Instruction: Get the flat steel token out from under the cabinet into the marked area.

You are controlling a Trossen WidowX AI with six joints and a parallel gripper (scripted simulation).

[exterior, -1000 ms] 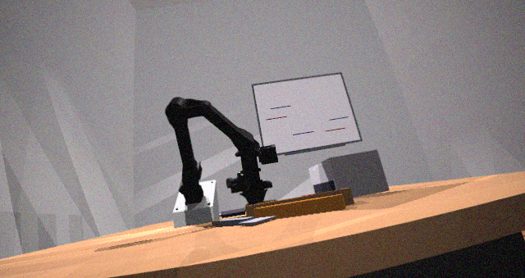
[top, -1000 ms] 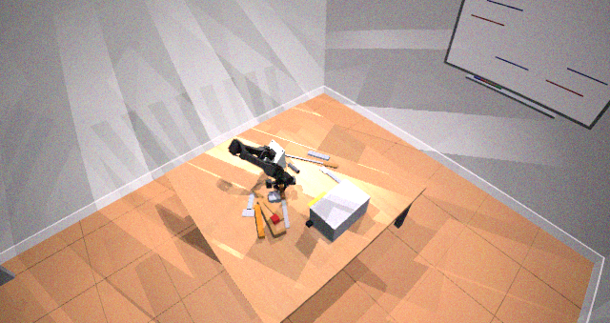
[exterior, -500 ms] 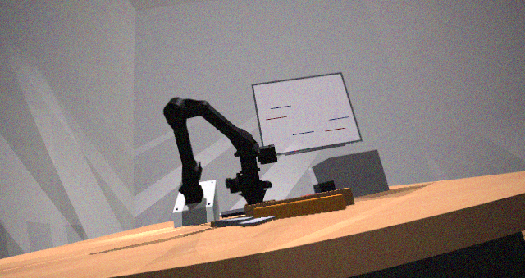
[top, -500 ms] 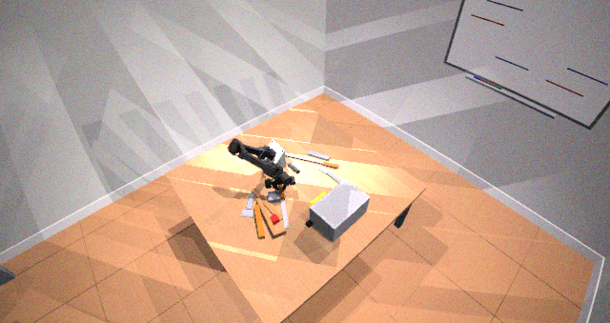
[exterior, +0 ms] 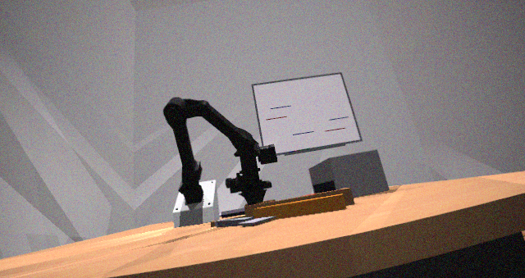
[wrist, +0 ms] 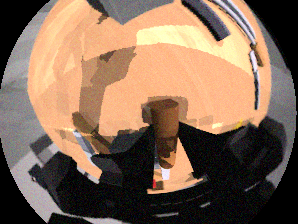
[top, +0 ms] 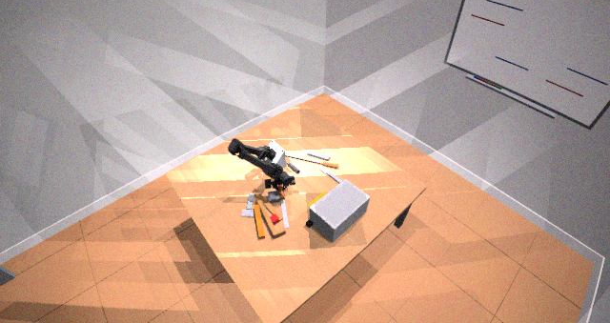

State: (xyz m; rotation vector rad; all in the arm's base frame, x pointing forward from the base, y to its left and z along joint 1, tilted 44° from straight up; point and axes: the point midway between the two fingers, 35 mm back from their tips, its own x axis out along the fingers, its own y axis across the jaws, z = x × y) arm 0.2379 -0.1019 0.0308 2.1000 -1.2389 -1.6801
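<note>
My gripper [top: 275, 197] [exterior: 253, 198] [wrist: 162, 124] is low over the table and shut on a round brown wooden handle. A brown wooden bar [top: 279, 229] [exterior: 312, 197] [wrist: 164, 124] that carries a small red piece [top: 274, 218] lies along the table and points away from my fingers. The grey cabinet [top: 339, 209] [exterior: 349, 172] stands to the right of the bar. A yellow mark [top: 316, 199] shows on the table at the cabinet's near side. The steel token is not in view.
An orange bar [top: 258, 222] [exterior: 299, 207], a white stick [top: 285, 213] and grey pieces [top: 248, 207] lie beside the brown bar. A screwdriver [top: 315, 162], a grey stick [top: 318, 156] and a white stick [top: 331, 174] lie behind the cabinet. The arm's white base [top: 277, 152] [exterior: 197, 206] stands at the back.
</note>
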